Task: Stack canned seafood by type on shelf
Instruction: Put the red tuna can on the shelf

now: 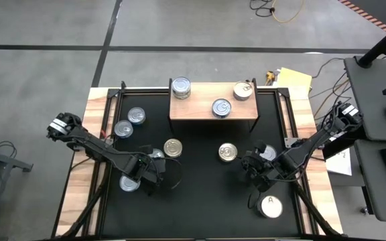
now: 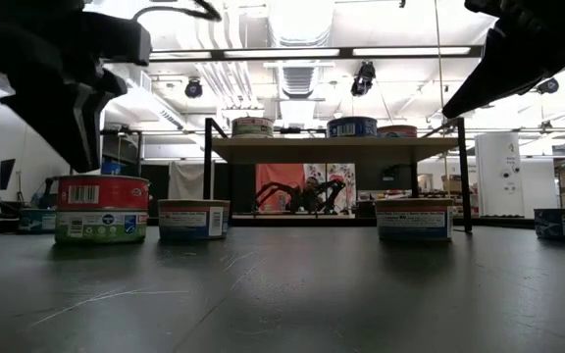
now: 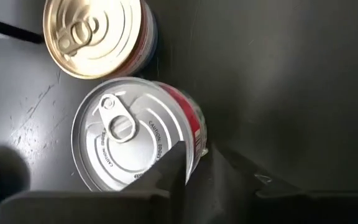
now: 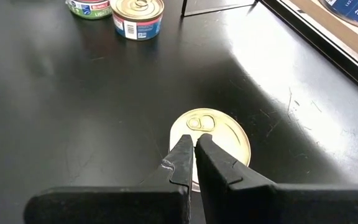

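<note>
Left claw [image 3: 194,165]: you cannot tell its state; silver can [image 3: 135,134] sits at one finger.
Right claw [image 4: 191,158]: pressed together, empty, over gold can [image 4: 219,134].
Nearer arm: left, lower left.

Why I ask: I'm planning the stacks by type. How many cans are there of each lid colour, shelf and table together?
Silver-topped cans: 7
Gold-topped cans: 4
Total: 11
</note>
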Controlling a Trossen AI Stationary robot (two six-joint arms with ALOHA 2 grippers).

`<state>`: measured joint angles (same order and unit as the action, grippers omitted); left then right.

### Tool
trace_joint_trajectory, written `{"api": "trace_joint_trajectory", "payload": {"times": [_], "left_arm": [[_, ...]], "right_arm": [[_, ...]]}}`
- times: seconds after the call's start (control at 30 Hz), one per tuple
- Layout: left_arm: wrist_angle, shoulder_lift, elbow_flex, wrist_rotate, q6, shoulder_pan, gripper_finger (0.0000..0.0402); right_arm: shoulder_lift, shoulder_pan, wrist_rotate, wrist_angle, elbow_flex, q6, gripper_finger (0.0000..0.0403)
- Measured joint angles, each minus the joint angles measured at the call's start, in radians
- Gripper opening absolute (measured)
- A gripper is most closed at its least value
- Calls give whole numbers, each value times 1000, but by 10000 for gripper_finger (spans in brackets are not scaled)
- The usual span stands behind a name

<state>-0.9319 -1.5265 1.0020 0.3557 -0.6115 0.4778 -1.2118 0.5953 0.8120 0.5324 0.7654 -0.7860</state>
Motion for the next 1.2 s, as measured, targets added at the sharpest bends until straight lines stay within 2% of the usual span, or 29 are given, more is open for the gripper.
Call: {"api": "trace_joint_trajectory", "payload": {"times": [0.17,0.3,0.47,0.63,0.83,0.97,1.2], "left_arm": [[6,-26,-12,1,0,0,105],[16,-58,-10,16,27,2,110],[14,-111,-5,54,38,2,81],[15,-125,0,64,43,10,12],[14,-103,25,52,30,19,1],[25,-64,39,8,30,32,1],[31,-1,48,60,34,52,1]], "right_arm": [[0,0,0,0,-1,0,9],[0,0,0,0,-2,0,9],[0,0,0,0,-3,0,9],[0,0,0,0,-3,0,9],[0,0,0,-1,-4,0,9],[0,0,0,-1,-11,-3,9],[0,0,0,-1,-36,-30,9]]}}
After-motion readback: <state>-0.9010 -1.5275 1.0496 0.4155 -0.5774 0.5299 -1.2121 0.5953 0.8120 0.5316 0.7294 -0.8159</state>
